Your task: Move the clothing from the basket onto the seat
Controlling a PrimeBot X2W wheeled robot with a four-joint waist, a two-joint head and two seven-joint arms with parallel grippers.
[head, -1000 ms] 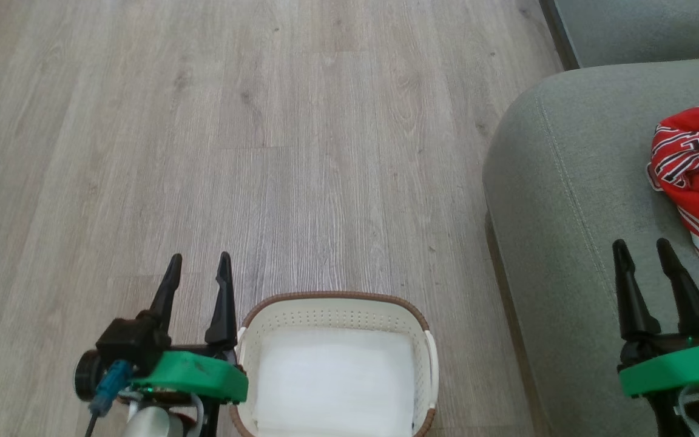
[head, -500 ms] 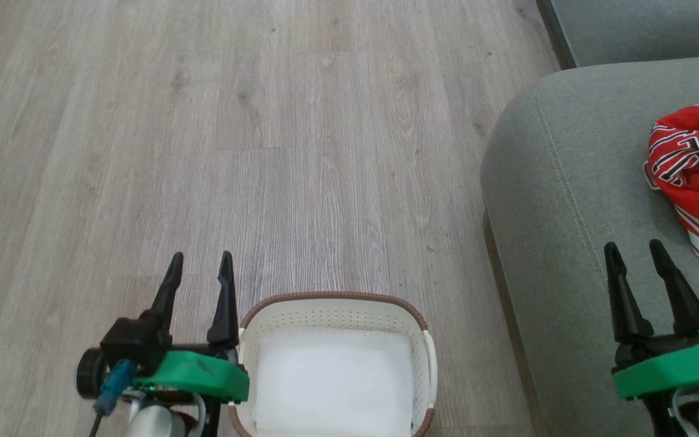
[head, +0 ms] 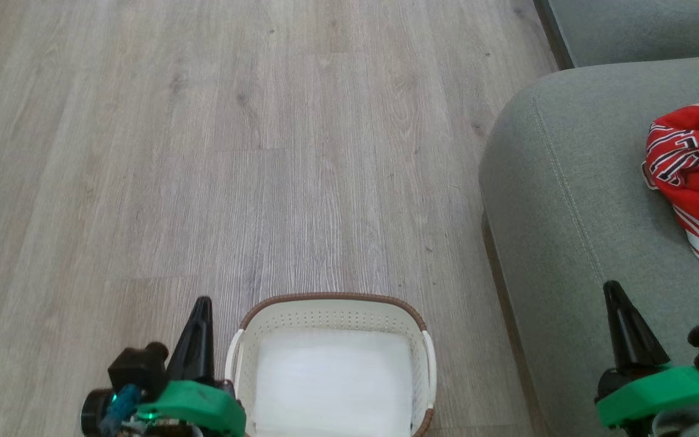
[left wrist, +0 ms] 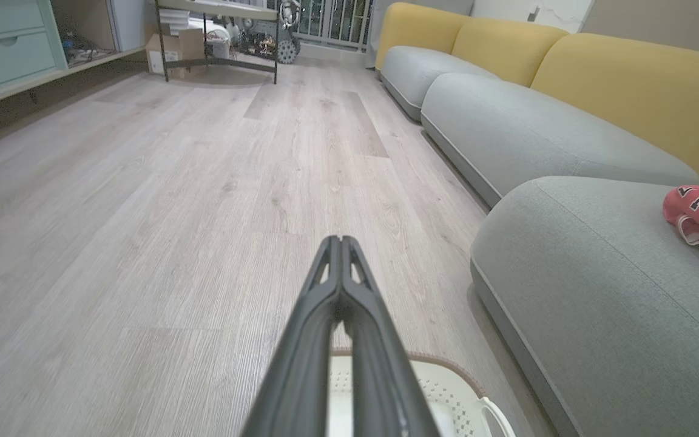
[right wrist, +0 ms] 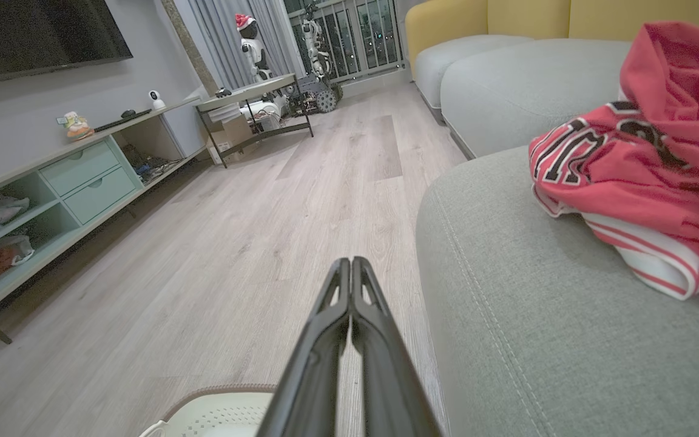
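"What's nearest the robot?"

"The cream basket (head: 332, 298), brown-rimmed, on the wooden floor (head: 204, 152). Its white liner (head: 334, 379) lies bare."

"And the grippers?"

"The left gripper (head: 202, 301) hangs just left of the basket, fingers pressed together on nothing. The right gripper (head: 612, 286) is well to the basket's right, over the front of the grey-green seat (head: 568, 182), closed as well and holding nothing."

"Where's the clothing?"

"The clothing (head: 692, 176) lies right of the basket and farther back, heaped on the seat. It's red with black-and-white lettering, and a white-striped hem pokes out. Farther from the basket, more grey cushions (left wrist: 525, 133) with yellow backrests (left wrist: 628, 79) run on."
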